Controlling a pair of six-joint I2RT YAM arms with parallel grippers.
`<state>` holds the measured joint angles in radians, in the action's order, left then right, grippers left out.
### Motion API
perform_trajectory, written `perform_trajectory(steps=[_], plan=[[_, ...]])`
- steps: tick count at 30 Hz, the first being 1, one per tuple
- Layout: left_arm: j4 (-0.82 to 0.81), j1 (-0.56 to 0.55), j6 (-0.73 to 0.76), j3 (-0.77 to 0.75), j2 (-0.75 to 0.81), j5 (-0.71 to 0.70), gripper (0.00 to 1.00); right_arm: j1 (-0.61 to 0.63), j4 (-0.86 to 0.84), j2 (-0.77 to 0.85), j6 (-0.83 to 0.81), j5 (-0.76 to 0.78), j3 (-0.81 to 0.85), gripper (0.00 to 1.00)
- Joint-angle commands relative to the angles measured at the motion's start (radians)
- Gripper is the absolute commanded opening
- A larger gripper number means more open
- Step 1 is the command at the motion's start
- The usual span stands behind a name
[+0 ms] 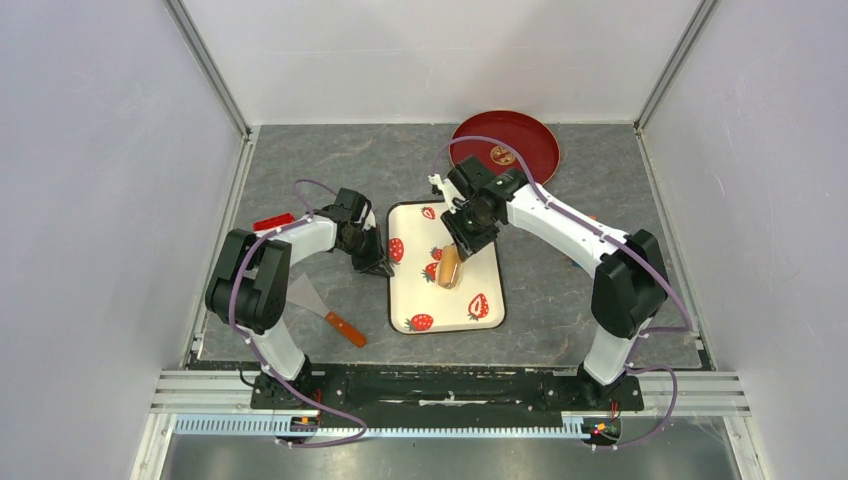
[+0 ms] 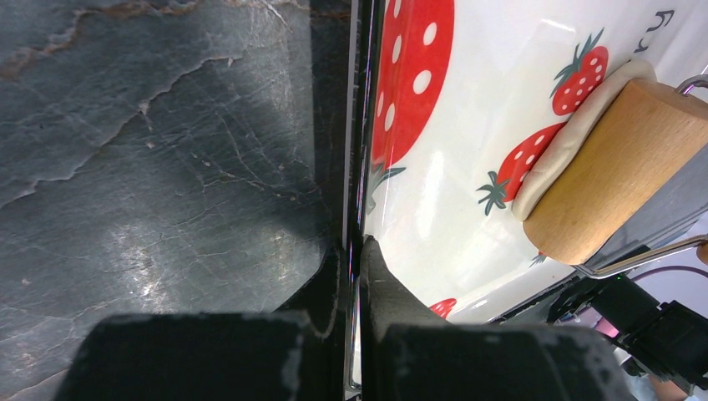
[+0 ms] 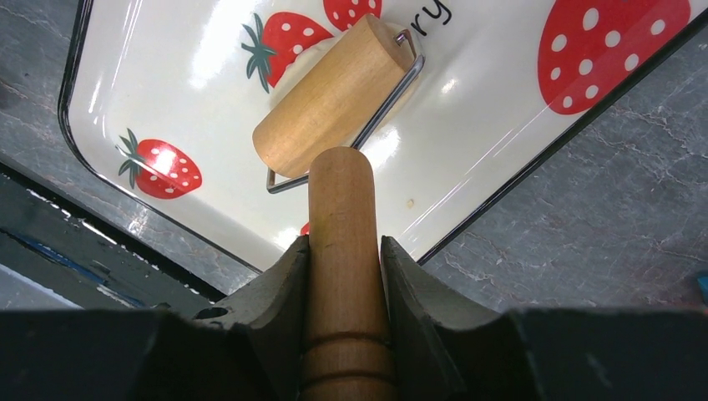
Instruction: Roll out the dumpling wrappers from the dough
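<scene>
Roller [image 1: 450, 266] on dough [image 2: 568, 138], handle [image 3: 338, 200] in right end effector [image 3: 342, 244], left end effector [image 2: 352, 251] pinching tray rim [image 2: 357, 125], spatula [image 1: 322, 308], red plate [image 1: 535, 145] aside

In the left wrist view the dough [image 2: 566, 142] is seen at the upper right of the frame as a pale cream, smooth strip with a thick rounded edge. It is laid flat on the white, strawberry-printed tray [image 2: 501, 67] and is pressed under the wooden roller [image 2: 618, 167]. Only its long edge is shown, along the roller's left side, and one strawberry print is partly covered by it. Its full outline is hidden by the roller.
</scene>
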<state>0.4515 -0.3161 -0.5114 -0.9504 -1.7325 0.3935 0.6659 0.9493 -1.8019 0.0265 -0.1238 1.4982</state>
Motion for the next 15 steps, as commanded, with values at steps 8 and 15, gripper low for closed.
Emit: perform_trajectory(steps=[8, 15], plan=[[-0.009, -0.028, 0.043, -0.002, -0.057, -0.083, 0.02, 0.035, -0.052, 0.020, -0.002, 0.152, 0.040, 0.00], [-0.009, -0.030, 0.043, -0.006, -0.059, -0.083, 0.02, 0.034, -0.021, 0.018, -0.005, 0.134, 0.134, 0.00]])
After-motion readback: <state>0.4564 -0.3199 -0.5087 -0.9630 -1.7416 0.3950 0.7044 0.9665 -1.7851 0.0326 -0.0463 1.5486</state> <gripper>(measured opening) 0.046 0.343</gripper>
